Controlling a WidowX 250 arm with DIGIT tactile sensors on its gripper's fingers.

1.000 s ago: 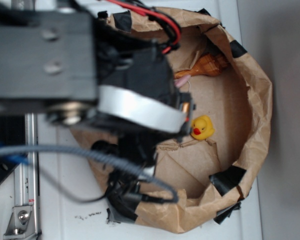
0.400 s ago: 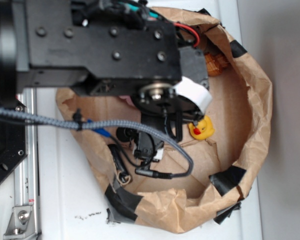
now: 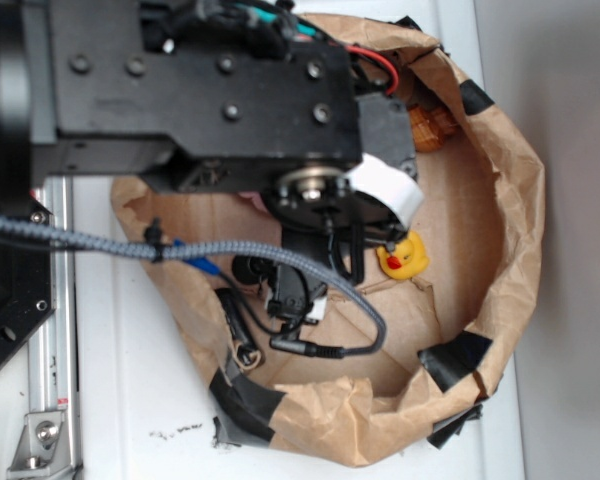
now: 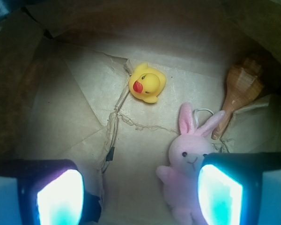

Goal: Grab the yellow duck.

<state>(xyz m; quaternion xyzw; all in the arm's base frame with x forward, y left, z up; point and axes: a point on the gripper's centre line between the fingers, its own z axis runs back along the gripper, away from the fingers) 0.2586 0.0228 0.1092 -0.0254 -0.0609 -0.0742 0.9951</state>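
Seen from the wrist, left to right: left finger pad (image 4: pixel 60 197) glowing at lower left, duck (image 4: pixel 147 83) at upper centre on the crumpled paper floor, bunny (image 4: pixel 187 164) at lower centre-right, brown toy (image 4: pixel 239 91) at upper right, right finger pad (image 4: pixel 220 194) at lower right. Gripper (image 4: pixel 140 197) spread wide, pinching nothing. Duck well apart from both pads, lying clear of the bunny and nowhere between the jaws yet. Main risk, judged from this layout: bunny sitting just beside, perhaps touching, the right pad, so closing here would catch pink plush instead of the duck. A straight drop without shifting toward the upper centre of the frame likely lands on bare paper or the bunny's ears. Another hazard: raised paper folds and a torn seam running from the duck down toward lower left, apt to snag a fingertip or tilt the duck. Rounded, smooth body probably prone to squirting out if pinched off-centre. In the overhead view, arm filling upper left and centre, duck (image 3: pixel 403 256) peeking out at centre-right, paper bag wall (image 3: pixel 515 200) curving along the right; wall close enough that a nudged duck could roll against it and be awkward to straddle.
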